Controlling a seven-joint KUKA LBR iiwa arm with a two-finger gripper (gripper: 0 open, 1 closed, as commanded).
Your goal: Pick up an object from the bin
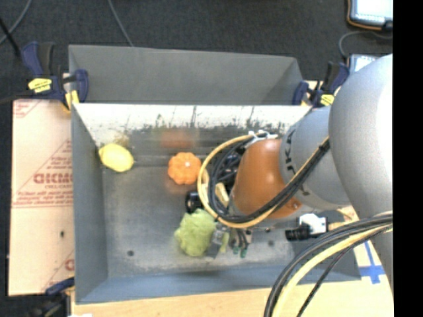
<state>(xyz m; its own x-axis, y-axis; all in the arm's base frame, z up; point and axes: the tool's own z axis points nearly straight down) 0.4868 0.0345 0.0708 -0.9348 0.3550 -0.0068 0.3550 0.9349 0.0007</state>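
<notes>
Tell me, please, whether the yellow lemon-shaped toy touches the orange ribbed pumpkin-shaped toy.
Apart: the camera view shows bare grey bin floor between the yellow lemon-shaped toy and the orange pumpkin-shaped toy.

Arm point(357, 131) reaching in from right, orange-covered wrist point(261, 177) bent down, pincer point(228, 242) lowered

Grey bin point(99, 243): matt metal, floor scuffed and speckled. Green lump point(195, 233) touching the gripper point(228, 242): rough, crinkled, maybe soft plastic. Orange pumpkin point(184, 168) just beyond the gripper: ribbed, glossy plastic. Yellow lemon point(116, 158) well apart: smooth, slight sheen. Orange wrist cover point(261, 177): glossy.
</notes>
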